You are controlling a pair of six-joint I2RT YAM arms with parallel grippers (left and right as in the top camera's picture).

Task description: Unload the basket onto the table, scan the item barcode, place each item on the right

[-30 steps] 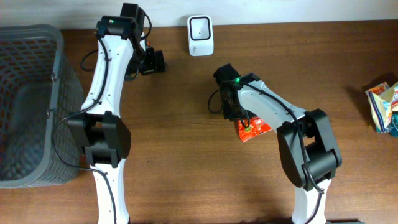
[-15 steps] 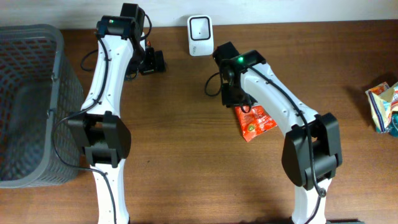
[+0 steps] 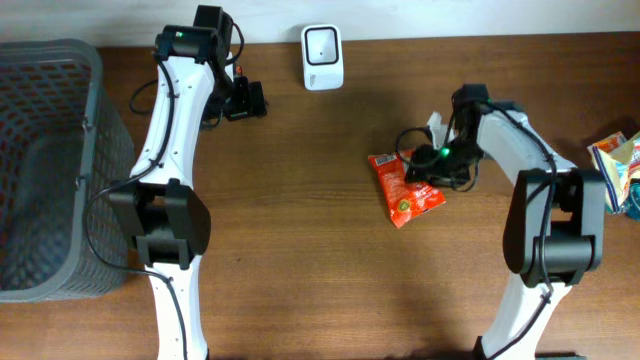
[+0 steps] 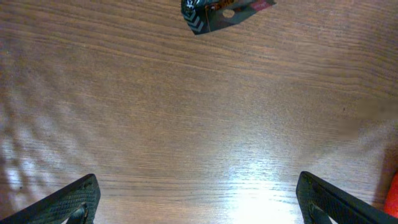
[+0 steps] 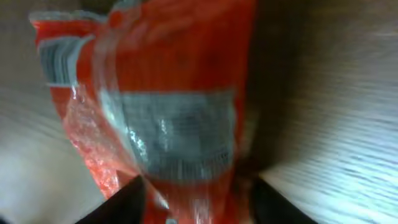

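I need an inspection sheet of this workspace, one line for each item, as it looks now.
Surface: brown wooden table.
Job's things: red packet lying flat mid-table; white scanner at the far edge.
Clutter: colourful packet at the right edge.
Grippers: left gripper open, empty; right gripper over the red packet, grip unclear.
Cables: black cables along both arms.
Surroundings: grey basket at the left.

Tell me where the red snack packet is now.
Overhead view: the red snack packet lies flat on the wooden table, right of centre, immediately left of the right gripper.
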